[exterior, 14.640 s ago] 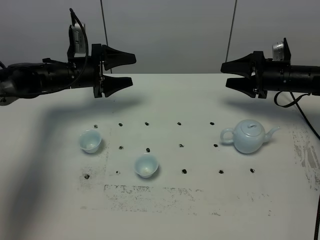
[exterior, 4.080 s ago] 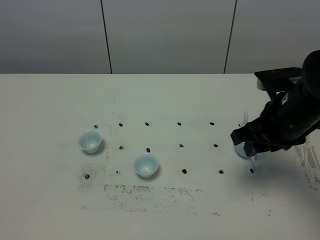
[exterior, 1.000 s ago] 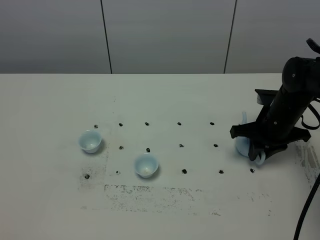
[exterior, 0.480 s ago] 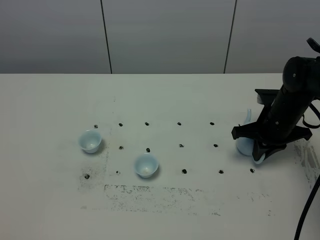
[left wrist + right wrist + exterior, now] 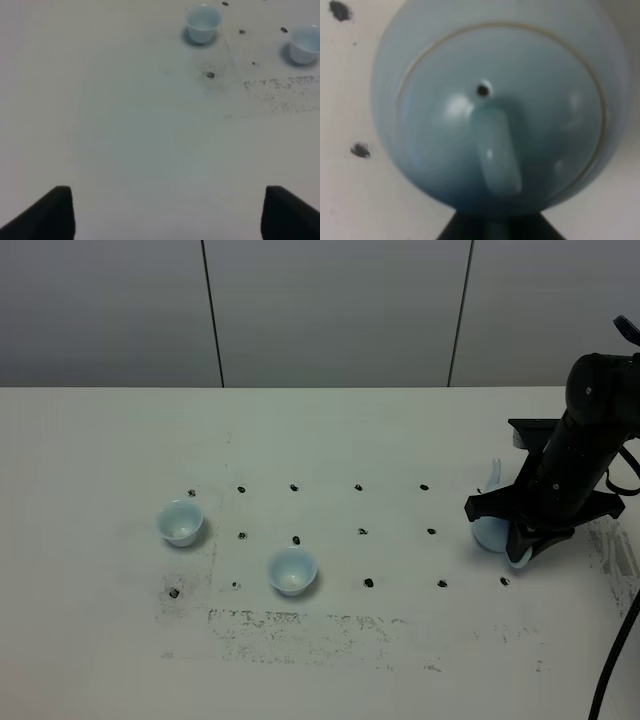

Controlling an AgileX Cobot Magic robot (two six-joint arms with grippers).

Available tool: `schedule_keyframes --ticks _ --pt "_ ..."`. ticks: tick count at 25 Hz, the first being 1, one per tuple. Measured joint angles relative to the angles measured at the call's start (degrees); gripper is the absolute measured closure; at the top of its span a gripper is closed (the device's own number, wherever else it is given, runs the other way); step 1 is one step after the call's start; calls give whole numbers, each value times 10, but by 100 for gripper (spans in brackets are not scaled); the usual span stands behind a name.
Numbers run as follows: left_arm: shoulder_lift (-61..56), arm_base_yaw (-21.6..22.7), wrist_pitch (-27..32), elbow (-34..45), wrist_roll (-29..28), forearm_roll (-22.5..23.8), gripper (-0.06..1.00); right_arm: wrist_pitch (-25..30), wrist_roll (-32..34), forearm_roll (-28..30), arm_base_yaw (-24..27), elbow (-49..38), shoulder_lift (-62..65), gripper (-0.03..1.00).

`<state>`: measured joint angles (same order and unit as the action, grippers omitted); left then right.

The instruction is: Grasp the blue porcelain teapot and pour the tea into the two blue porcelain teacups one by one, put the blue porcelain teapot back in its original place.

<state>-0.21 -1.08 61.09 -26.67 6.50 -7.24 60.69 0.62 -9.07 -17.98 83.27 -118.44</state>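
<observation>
Pale-blue teapot (image 5: pixel 486 533) at 3 o'clock on table (image 5: pixel 350 440), right gripper (image 5: pixel 520 544) pinching it; cups (image 5: pixel 181 522) (image 5: pixel 292 571) at 8 o'clock; left gripper (image 5: pixel 167 215) spread wide.

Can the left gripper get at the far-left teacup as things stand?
Probably yes. In the left wrist view the left gripper stands open, with only bare table between it and that teacup; nothing stands in the way.

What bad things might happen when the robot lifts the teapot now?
1. The right gripper pinches the teapot only at one edge, so it might swing or slip.
2. Nothing holds the lid; it may slide off when tipped.
3. The cups are small and far off; tea may miss.
</observation>
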Motion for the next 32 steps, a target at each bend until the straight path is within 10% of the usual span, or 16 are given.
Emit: schedule_keyframes --ticks 26,32 --pt "0 0 0 0 1 0 18 -74 -82 36 0 16 98 93" --pt "0 0 0 0 1 0 18 -6 -147 0 0 61 116 93"
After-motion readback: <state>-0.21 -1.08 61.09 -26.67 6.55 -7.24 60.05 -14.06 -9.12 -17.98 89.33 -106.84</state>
